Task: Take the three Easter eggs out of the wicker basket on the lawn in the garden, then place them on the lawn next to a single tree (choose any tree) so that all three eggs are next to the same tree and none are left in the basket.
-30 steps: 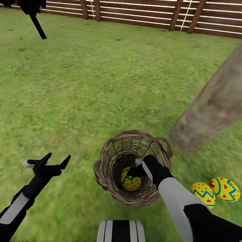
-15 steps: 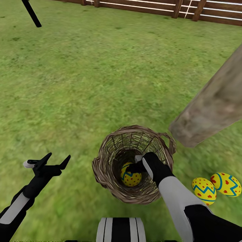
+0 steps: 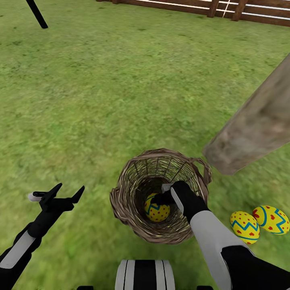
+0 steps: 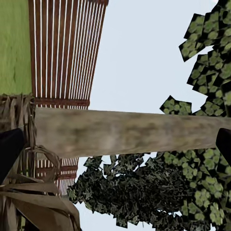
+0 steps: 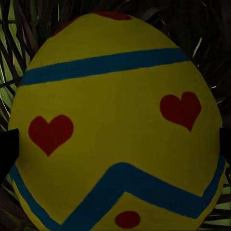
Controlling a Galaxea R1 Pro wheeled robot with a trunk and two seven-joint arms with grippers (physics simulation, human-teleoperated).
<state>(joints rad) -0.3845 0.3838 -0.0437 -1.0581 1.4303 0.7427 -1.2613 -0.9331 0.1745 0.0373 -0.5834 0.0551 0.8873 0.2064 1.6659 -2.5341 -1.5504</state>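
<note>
The wicker basket (image 3: 125, 201) stands on the lawn (image 3: 100, 100) close in front of me. One Easter egg (image 3: 158, 212) lies at its bottom. My right gripper (image 3: 162, 197) reaches down inside the basket, open, right above that egg. In the right wrist view the egg (image 5: 115, 125) sits between the dark fingertips (image 5: 6, 149) at the frame's edges. Two more Easter eggs (image 3: 244, 227) (image 3: 270, 219) lie on the grass to the right, near the foot of the tree (image 3: 253, 129). My left gripper (image 3: 70, 189) hangs open over grass to the left of the basket.
A wooden fence (image 3: 225, 10) runs along the far side. A thin black trunk (image 3: 37, 14) stands at the far left. The left wrist view looks past the basket's weave (image 4: 24, 192) to the tree trunk (image 4: 125, 132), leaves and fence slats (image 4: 62, 48).
The head view has tilted down, so the fence sits higher in the picture. My right gripper stays inside the basket, a little closer to the egg. The left arm has not moved.
</note>
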